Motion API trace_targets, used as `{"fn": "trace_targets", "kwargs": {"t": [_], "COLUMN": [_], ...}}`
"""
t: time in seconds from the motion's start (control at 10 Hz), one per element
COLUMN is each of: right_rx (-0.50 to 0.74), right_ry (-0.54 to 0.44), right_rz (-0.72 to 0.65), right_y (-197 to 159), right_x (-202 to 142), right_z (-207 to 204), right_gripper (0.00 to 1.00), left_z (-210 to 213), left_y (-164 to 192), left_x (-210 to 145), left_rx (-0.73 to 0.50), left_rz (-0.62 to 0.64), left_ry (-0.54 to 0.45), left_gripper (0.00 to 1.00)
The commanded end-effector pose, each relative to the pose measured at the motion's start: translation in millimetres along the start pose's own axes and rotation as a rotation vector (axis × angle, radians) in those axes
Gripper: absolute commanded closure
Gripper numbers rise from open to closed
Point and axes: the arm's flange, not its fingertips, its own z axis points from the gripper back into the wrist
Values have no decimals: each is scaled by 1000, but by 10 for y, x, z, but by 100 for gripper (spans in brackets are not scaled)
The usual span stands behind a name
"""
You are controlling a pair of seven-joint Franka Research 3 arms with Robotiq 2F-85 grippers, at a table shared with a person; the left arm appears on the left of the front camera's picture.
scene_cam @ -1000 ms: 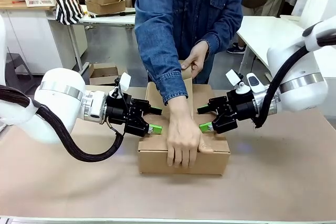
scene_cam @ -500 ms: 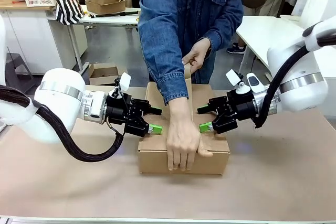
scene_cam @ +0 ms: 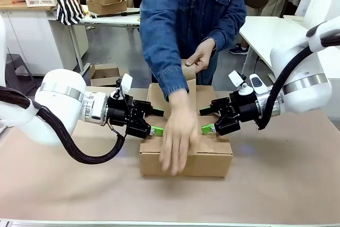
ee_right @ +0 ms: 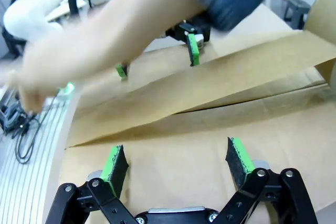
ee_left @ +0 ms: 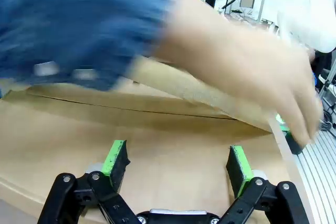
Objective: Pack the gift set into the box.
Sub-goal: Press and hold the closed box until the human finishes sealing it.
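Box [scene_cam: 204, 158] sits centre frame on the table [scene_cam: 276, 184], flaps down, contents not visible.
Person's hand [scene_cam: 178, 134] is blurred over the top flap; their other hand [scene_cam: 199, 57] holds a brown strip above centre. Left gripper [scene_cam: 155, 121] is at the box's left edge and right gripper [scene_cam: 206, 120] at its right edge; both sets of fingers are spread wide and grip nothing.

no readable text, labels (or numbers)
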Motion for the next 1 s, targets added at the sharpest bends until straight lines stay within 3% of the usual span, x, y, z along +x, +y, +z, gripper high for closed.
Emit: {"fn": "trace_targets", "kwargs": {"t": [0.0, 0.9], "right_rx": [-3, -3], "right_ry": [3, 3], "right_rz": [-19, -19], "right_y": [8, 8], "right_x": [-46, -46], "right_z": [-12, -12], "right_gripper": [0, 0], "left_z": [4, 4], "left_y": [2, 2], "left_x": [-47, -47], "left_rx": [-1, -1], "left_rz": [10, 10], "left_ry": [-1, -1], "left_gripper": [0, 0]}}
